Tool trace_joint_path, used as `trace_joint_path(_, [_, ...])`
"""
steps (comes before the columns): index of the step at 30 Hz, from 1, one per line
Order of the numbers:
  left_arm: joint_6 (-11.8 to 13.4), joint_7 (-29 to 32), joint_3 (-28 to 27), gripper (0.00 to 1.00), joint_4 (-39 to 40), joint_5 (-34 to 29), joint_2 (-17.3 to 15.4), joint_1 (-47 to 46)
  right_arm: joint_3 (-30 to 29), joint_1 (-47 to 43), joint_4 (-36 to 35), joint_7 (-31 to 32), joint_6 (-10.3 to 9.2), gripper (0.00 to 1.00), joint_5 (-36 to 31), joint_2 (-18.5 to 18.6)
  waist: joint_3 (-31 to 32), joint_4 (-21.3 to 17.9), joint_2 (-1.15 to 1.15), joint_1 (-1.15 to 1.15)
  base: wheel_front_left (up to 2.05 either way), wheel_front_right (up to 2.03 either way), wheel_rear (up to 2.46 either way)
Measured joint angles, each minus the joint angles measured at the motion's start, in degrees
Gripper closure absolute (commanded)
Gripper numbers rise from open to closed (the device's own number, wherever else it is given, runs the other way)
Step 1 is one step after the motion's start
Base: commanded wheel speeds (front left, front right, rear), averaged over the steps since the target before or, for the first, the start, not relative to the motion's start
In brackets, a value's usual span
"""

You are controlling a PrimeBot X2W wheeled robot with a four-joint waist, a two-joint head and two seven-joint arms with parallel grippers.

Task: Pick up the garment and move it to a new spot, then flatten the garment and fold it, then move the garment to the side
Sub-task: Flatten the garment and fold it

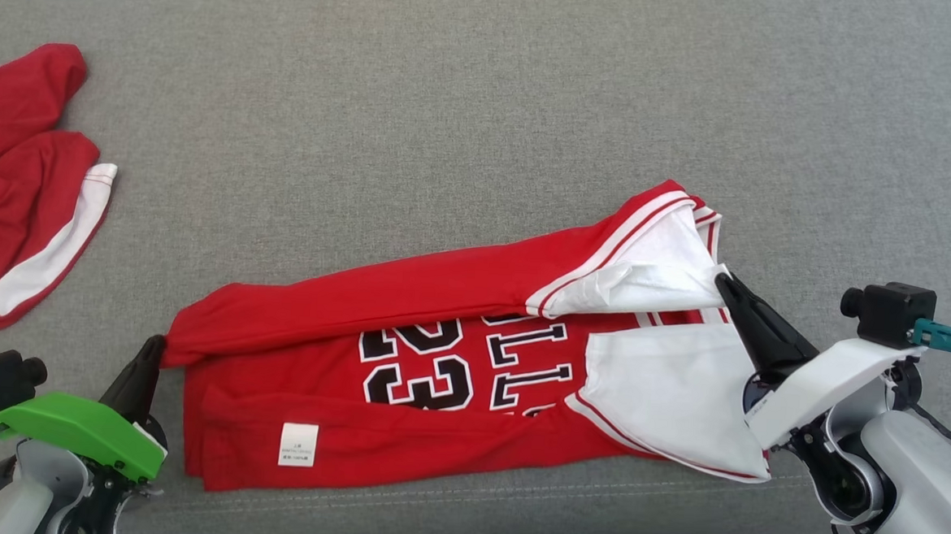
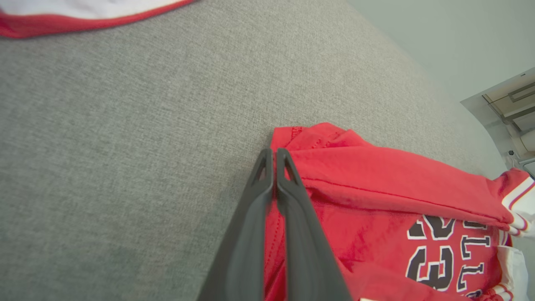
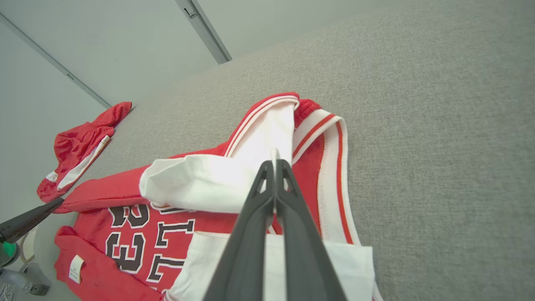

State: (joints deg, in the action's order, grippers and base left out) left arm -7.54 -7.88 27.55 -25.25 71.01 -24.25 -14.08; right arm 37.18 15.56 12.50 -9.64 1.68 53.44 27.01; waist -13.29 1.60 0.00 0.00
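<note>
A grey padded surface [image 1: 468, 96] is carrying a red number-23 jersey [image 1: 442, 290], lying half folded along its near edge, midway across. A second red garment [image 1: 16, 186] is sitting at far left. The left tool [image 1: 157, 343] is pinching the jersey's left corner; the right tool [image 1: 724, 281] is clamping its white sleeve edge.

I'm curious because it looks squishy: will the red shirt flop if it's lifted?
Probably floppy: the red shirt lies in soft folds. It looks thin, so likely light. The fuzzy grey cushion probably keeps it from sliding.
</note>
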Motion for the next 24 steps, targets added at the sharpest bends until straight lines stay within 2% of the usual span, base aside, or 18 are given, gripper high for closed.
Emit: trace_joint_path(24, [1.6, -0.7, 0.5, 1.0, 4.0, 0.0, 0.1, 4.4, 0.7, -3.6, -1.6, -1.0, -2.31, 1.0, -1.5, 1.1, 1.2, -0.5, 0.0, 0.0, 0.0, 0.0, 0.0])
